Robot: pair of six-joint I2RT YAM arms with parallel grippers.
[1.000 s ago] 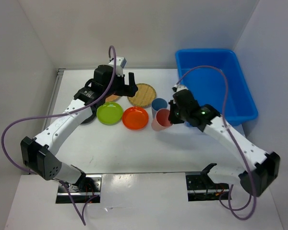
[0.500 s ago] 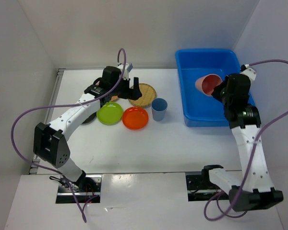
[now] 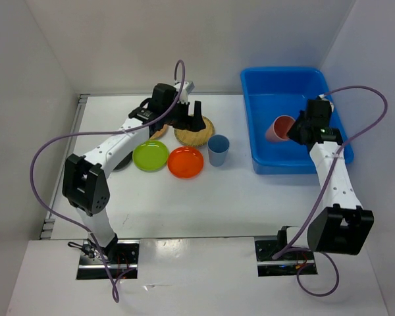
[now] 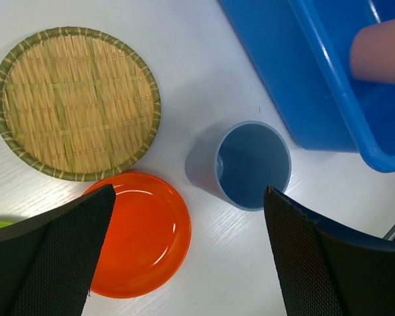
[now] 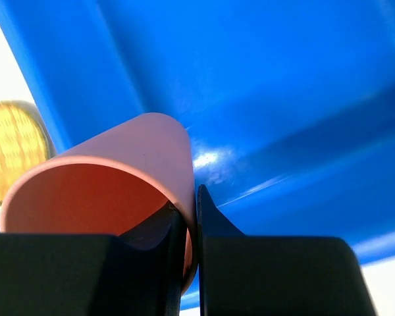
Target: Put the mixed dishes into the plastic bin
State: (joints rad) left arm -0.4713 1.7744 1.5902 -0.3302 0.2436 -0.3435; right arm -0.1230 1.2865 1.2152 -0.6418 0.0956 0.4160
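Top external: right jaws were clamped on the pink cup [image 3: 279, 128], tilted inside the plastic bin [image 3: 296, 164]; a second earlier it was beside the blue cup [image 3: 218, 150] on the counter. Left wrist: left jaws stood apart above the blue cup. Right wrist: cup wall was pinched; best lowered near the bin floor before release.

Two cups: blue cup [image 3: 218, 150] just beside the left gripper [image 3: 189, 120], pink cup [image 3: 280, 128] pinched by the right gripper [image 5: 189, 210]. Four plates in plain view: orange plate [image 3: 185, 162], lime green plate [image 3: 150, 156], first woven plate [image 3: 194, 137] under the left gripper, second woven plate [image 3: 157, 134] partly hidden behind its wrist. One blue bin [image 3: 296, 161], around the right gripper
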